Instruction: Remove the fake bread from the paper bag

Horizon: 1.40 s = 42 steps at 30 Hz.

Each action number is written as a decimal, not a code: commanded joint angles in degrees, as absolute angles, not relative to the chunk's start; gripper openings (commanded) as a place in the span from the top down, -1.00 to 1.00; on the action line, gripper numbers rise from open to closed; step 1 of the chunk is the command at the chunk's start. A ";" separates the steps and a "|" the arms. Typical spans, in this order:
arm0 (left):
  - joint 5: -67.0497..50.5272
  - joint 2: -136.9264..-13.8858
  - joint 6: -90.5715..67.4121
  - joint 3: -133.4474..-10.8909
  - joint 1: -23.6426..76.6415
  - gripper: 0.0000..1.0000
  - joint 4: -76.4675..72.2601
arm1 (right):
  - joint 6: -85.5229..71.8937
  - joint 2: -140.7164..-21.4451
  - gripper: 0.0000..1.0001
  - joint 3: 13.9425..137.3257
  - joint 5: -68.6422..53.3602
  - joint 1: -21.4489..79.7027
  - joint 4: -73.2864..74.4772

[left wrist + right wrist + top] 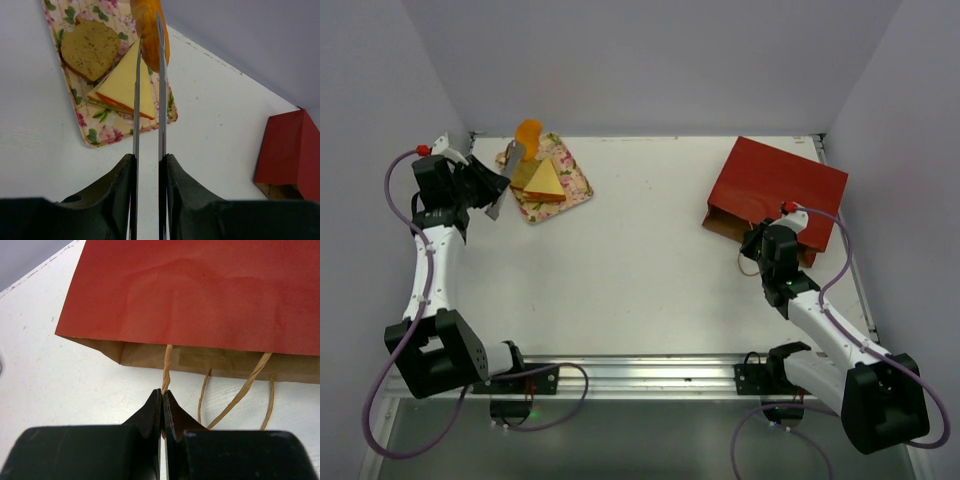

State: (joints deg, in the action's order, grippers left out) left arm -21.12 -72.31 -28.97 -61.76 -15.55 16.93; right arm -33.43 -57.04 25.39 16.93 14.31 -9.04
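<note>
The left gripper (149,22) is closed on metal tongs that hold the orange bun (149,45). The tongs' two thin arms (136,100) press the bun from both sides at their tips. The bun is held at the far edge of the floral tray (100,134), on the far left of the white table (650,260).

On the tray lie the yellow sandwich wedge (122,85) and, just beside it, a brown bread slice (90,47). These two pieces touch or almost touch, and both are on the near side of the held bun.

The paper bag (200,290) lies flat on the far right of the table, well apart from the tray. Its dark-red side faces up and its open mouth, brown inside, turns toward the right arm.

The right gripper (162,394) is just in front of this mouth. Its fingers are pressed together on one cord handle (166,365) of the bag. The other cords (245,390) lie loose on the table beside it. I cannot tell if any bread is inside the bag.
</note>
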 commanded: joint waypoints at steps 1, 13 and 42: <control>-31.79 -75.31 -31.37 -61.53 -18.98 0.74 7.40 | -34.19 -56.95 1.00 27.07 16.79 14.33 -11.16; -34.37 -82.79 -37.00 -61.44 -20.30 0.81 1.06 | -34.28 -57.66 1.00 27.25 16.52 14.33 -10.99; -25.32 -83.68 -35.42 -54.14 -20.39 0.02 -1.50 | -34.37 -58.09 1.00 27.33 16.52 14.33 -10.99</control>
